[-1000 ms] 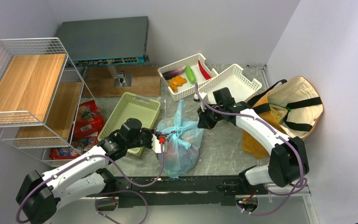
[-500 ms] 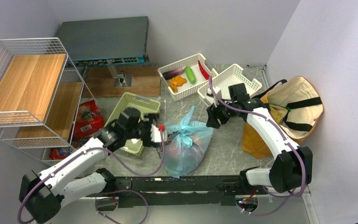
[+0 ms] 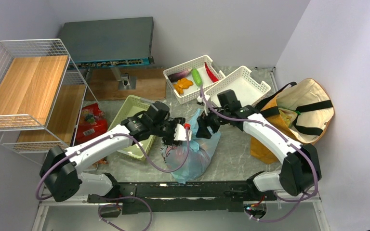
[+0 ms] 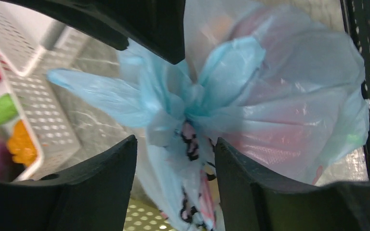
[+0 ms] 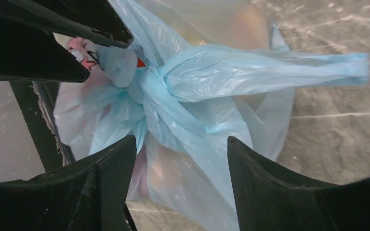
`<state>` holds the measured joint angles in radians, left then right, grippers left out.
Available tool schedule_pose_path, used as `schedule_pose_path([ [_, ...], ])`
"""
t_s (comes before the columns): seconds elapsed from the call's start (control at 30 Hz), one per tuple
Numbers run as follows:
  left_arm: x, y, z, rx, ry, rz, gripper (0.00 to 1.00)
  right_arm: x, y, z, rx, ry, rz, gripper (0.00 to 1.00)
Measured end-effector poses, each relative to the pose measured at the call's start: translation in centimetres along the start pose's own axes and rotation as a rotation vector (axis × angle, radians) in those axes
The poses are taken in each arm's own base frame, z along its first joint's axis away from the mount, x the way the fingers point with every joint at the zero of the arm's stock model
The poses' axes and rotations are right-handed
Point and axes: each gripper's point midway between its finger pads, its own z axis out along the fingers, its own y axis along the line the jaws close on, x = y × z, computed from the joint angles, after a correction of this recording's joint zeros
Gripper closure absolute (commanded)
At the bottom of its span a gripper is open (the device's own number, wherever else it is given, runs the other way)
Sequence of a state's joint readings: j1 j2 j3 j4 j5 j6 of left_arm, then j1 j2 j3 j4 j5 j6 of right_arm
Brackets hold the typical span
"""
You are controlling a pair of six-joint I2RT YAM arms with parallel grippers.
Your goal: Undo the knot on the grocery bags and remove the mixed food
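We see a grey marbled desk (image 3: 231,149) with a white wire rack (image 3: 29,86) of 2 wooden shelves at its left. A flat grey device (image 3: 107,41) stands at the back wall, with a wooden board (image 3: 144,85) and metal bracket (image 3: 124,83) before it. The left white basket (image 3: 185,64) holds a purple eggplant (image 3: 179,75) and a red chili (image 3: 211,72); the right white basket (image 3: 243,89) sits just beside it. A pale green basket (image 3: 137,111) lies mid-desk.

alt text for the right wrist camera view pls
A knotted light-blue plastic bag fills the view, its knot just above the open right gripper and its two black fingers. One twisted handle stretches right over the grey marbled table.
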<state>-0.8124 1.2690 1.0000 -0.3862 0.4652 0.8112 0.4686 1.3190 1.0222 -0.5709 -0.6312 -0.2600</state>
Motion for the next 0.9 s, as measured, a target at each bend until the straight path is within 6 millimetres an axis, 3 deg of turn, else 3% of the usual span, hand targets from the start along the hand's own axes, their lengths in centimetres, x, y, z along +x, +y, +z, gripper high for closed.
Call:
schedule_pose_path([
  [0.07, 2.0, -1.2, 1.1, 0.041, 0.043, -0.009, 0.51, 1.2, 0.0, 1.3, -0.008, 0.031, 0.014, 0.35],
  [0.1, 2.9, -1.6, 1.5, 0.055, 0.067, -0.01, 0.63, 1.7, -0.2, 1.9, -0.008, 0.049, 0.017, 0.41],
  [0.17, 4.2, -2.1, 2.0, 0.073, 0.104, -0.011, 0.87, 2.7, -1.0, 2.8, 0.008, 0.086, 0.026, 0.74],
  [0.2, 4.6, -2.3, 2.1, 0.078, 0.121, -0.005, 0.95, 3.3, -1.6, 3.1, 0.025, 0.105, 0.034, 1.0],
  [0.23, 4.9, -2.3, 2.0, 0.079, 0.134, -0.006, 1.0, 3.5, -2.0, 3.2, 0.037, 0.116, 0.026, 1.0],
  [0.37, 4.2, -1.2, 0.7, 0.021, 0.122, 0.005, 1.0, 3.6, -2.8, 2.1, 0.08, 0.106, 0.028, 1.0],
  [0.5, 1.2, 1.6, -4.5, -0.173, -0.01, 0.041, 1.0, 1.3, -3.9, -2.6, 0.139, -0.035, 0.009, 1.0],
  [0.6, 1.5, 0.7, -6.9, -0.241, -0.064, 0.092, 1.0, 1.0, -4.0, -5.4, 0.169, -0.104, -0.018, 1.0],
  [0.67, 3.1, -1.1, -6.3, -0.221, -0.065, 0.11, 0.9, 2.4, -3.1, -5.4, 0.138, -0.096, -0.017, 1.0],
  [0.73, 5.3, -3.1, -5.2, -0.172, -0.034, 0.096, 0.67, 4.5, -2.6, -4.7, 0.104, -0.042, 0.023, 1.0],
  [0.8, 7.7, -4.6, -4.7, -0.125, 0.04, 0.054, 0.45, 6.1, -3.4, -4.7, 0.127, 0.018, 0.072, 0.57],
  [0.83, 8.6, -5.0, -4.6, -0.102, 0.075, 0.021, 0.41, 6.6, -3.7, -4.8, 0.131, 0.044, 0.096, 0.48],
  [0.9, 8.8, -4.8, -4.5, -0.076, 0.109, -0.013, 0.38, 6.3, -4.1, -5.0, 0.132, 0.076, 0.12, 0.46],
])
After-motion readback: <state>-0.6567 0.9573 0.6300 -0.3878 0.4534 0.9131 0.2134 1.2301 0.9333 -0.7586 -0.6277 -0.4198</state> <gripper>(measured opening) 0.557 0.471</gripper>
